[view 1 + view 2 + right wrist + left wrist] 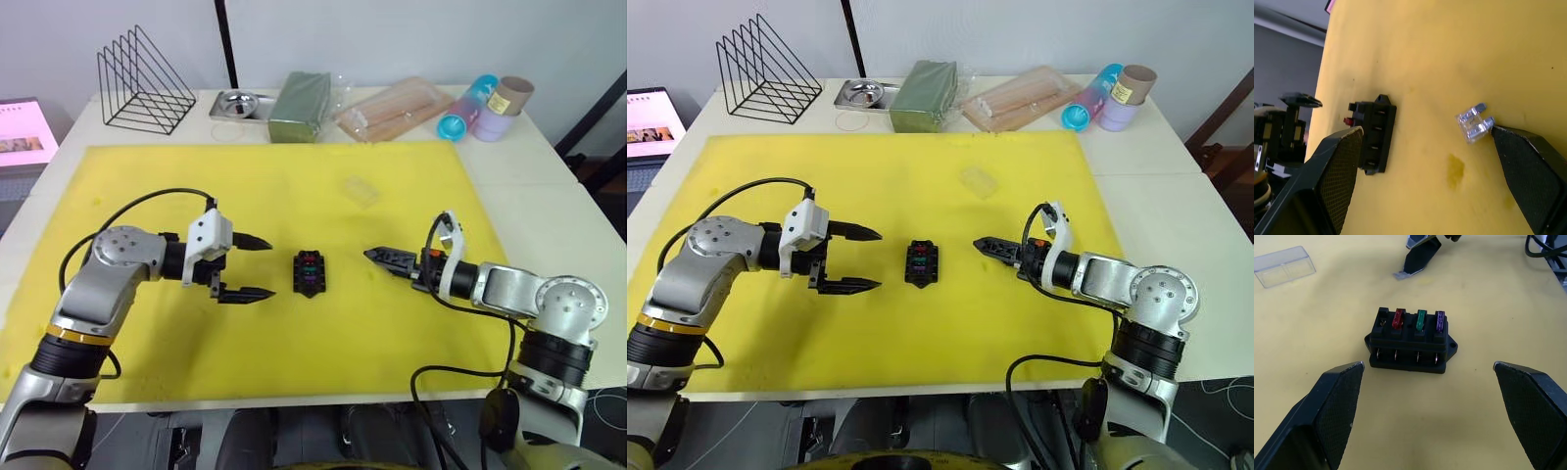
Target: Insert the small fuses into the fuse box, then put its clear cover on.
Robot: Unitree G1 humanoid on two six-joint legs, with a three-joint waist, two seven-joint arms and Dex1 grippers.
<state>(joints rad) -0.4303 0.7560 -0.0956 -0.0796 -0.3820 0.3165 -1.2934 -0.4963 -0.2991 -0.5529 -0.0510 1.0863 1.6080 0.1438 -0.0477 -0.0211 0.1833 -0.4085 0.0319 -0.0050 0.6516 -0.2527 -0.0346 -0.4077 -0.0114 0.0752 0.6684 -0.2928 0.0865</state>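
Left gripper (247,266): fingers spread wide, nothing held. Hovers just left of the fuse box, pointing at it.
Right gripper (1425,161): fingers apart in the right wrist view, empty. One fingertip sits right at the pale grey fuse (1473,124), which lies flat on the mat; can't tell if it actually touches.
Fuse box (1411,341): on the yellow mat (147,176), mid-mat, between the two grippers. Upright, slots up.
Seated fuses: red fuse (1398,318), green fuse (1421,319), purple fuse (1440,320) stand side by side in three slots. Fourth slot, the end one next to red, is empty.
Grey fuse location: loose on the mat just right of the box, near the right gripper tip.
Clear cover (360,191): lying on the mat beyond the box, well apart from it, toward the far edge. Not on yet.
Progress: judging by this, three of four fuses in. Left: pick the grey fuse, seat it in the open end slot, then fetch the cover and fit it.
Risk: grey fuse is flat and tiny, so pinching it off the soft mat looks fiddly.
Writing: no brand or label readable on the box, fuses or cover. A screen (24,132) off the mat's left has content, too small to read.
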